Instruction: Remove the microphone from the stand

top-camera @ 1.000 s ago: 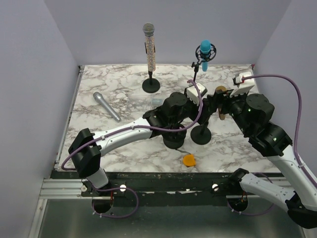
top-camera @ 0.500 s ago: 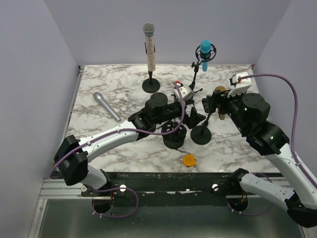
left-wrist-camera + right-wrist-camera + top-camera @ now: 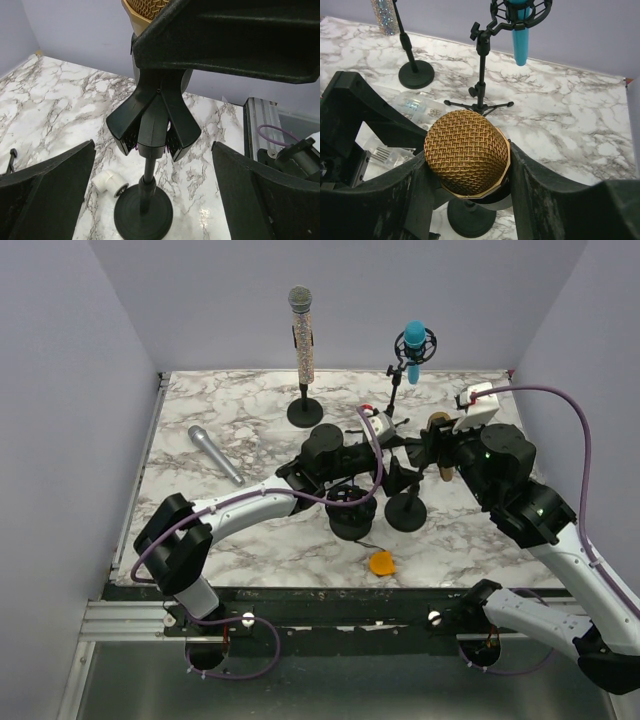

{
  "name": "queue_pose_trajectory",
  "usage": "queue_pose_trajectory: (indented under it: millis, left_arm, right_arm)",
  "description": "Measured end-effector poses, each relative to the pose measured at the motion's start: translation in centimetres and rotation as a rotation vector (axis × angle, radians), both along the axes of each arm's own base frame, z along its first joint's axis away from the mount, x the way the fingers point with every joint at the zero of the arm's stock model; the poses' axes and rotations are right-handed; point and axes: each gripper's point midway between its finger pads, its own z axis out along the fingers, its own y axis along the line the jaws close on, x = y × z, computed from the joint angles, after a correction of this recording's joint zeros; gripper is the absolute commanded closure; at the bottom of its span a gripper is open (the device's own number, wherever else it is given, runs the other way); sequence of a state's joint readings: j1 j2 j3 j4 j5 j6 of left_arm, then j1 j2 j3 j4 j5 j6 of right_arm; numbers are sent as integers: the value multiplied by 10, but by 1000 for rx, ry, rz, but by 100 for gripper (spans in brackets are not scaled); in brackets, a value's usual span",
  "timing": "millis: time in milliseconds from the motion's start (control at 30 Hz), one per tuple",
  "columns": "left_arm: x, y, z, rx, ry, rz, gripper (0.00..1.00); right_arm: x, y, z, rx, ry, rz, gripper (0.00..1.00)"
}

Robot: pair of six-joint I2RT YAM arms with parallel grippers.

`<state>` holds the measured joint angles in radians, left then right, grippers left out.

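The gold-headed microphone (image 3: pixel 467 152) sits in the black clip (image 3: pixel 152 120) of a short stand with a round base (image 3: pixel 406 512). My right gripper (image 3: pixel 470 182) is shut on the microphone, with one finger (image 3: pixel 412 197) pressed on each side just below the mesh head. The microphone's head also shows in the top view (image 3: pixel 437 421). My left gripper (image 3: pixel 150 195) is open, its fingers (image 3: pixel 47 197) wide apart on either side of the stand's pole, not touching it. The microphone's lower body shows below my right gripper in the top view.
A glitter microphone (image 3: pixel 301 335) stands on a round-base stand at the back. A blue microphone (image 3: pixel 414 340) hangs on a tripod stand. A silver microphone (image 3: pixel 215 454) lies at the left. A white elbow fitting (image 3: pixel 112 181), a black round object (image 3: pixel 352 512) and an orange piece (image 3: pixel 381 562) lie near the stand.
My left gripper turned at the stand and now straddles its pole. My right gripper, holding the microphone, shifted slightly back and left.
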<state>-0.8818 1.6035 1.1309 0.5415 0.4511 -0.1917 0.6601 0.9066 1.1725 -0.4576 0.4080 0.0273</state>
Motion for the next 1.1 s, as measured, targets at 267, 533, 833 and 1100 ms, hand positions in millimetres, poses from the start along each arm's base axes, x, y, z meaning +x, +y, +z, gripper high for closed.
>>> queue_pose_trajectory:
  millis: [267, 533, 833, 1100]
  left_arm:
    - [2, -4, 15, -67, -53, -6, 8]
    - [5, -8, 11, -84, -73, -10, 17]
    - [5, -14, -1, -67, -61, -32, 27]
    - [8, -19, 6, -93, -60, -37, 60]
  right_arm:
    - [2, -2, 0, -18, -7, -8, 88]
    - [2, -2, 0, -18, -7, -8, 95]
    - [2, -2, 0, -18, -7, -7, 99]
    - [2, -1, 0, -18, -7, -7, 99]
